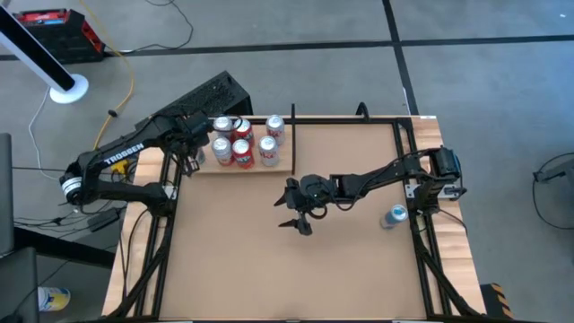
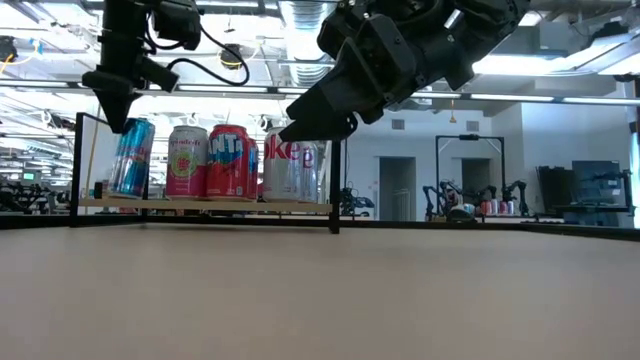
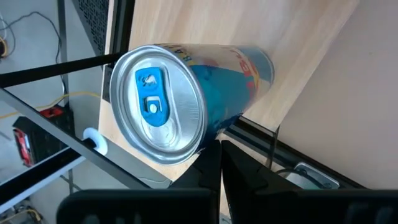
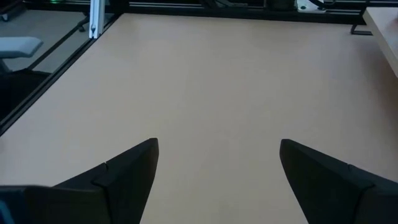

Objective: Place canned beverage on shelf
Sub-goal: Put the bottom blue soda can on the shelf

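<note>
The left claw [image 2: 118, 112], fingers closed and empty, hangs just above the blue can [image 2: 131, 157] on the shelf [image 1: 282, 169]; dipping could topple it into the neighbouring cans. The right claw [image 1: 297, 222] is spread, empty, mid-worktop [image 1: 269, 260]. Another can [image 1: 395, 215] waits near the worktop's right edge.

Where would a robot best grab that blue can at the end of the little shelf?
Probably the round side wall of the blue aluminium can, near its top, coming straight down. It stands upright on the pale-wood shelf with a pink can close beside it, so sideways looks crowded. The left gripper hangs right above it; the right gripper waits over mid-table.
</note>
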Controlling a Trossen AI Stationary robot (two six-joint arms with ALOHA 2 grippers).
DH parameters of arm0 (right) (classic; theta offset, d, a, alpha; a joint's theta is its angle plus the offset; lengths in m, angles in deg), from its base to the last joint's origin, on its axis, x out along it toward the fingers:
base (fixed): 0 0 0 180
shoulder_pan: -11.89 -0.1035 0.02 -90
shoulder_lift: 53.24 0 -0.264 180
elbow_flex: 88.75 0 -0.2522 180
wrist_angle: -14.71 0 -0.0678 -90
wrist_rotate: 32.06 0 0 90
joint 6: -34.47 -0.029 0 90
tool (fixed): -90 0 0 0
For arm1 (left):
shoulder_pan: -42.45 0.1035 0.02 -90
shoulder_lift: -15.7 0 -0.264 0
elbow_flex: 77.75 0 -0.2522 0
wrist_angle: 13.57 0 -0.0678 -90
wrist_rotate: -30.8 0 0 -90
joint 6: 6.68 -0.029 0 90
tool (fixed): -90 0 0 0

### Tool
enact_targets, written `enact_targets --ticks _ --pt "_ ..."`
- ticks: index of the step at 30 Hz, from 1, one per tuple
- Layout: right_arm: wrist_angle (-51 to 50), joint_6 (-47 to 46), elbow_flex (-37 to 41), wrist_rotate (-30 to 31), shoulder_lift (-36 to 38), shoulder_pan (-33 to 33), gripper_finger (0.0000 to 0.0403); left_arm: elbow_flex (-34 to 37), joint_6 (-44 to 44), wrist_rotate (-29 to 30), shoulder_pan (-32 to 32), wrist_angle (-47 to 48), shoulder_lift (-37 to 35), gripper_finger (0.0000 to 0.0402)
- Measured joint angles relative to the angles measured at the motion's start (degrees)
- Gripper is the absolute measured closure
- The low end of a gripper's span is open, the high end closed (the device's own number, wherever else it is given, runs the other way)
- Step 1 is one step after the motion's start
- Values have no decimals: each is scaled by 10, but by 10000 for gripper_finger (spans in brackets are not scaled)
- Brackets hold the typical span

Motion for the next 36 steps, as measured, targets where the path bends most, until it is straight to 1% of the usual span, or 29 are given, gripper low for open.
enact_targets --ticks 8,15,17,21,24,27,29,33,36 --pt "0 0 0 0 0 0 44 0 0 0 9 13 0 401" --pt "0 0 0 0 0 0 44 0 15 -8 9 54 0 401" --pt "0 0 0 0 0 0 44 0 20 -24 8 65 0 401" --pt "0 0 0 0 0 0 44 0 34 -80 -5 78 0 401" --pt "0 0 0 0 0 0 44 0 46 -95 -26 77 0 401" --pt "0 0 0 0 0 0 44 0 51 -93 -54 66 0 401" --pt "0 0 0 0 0 0 44 0 52 -80 -76 56 0 401" --pt "0 0 0 0 0 0 44 0 52 -28 -113 47 0 401" --pt "0 0 0 0 0 0 44 0 52 0 -124 44 0 401"
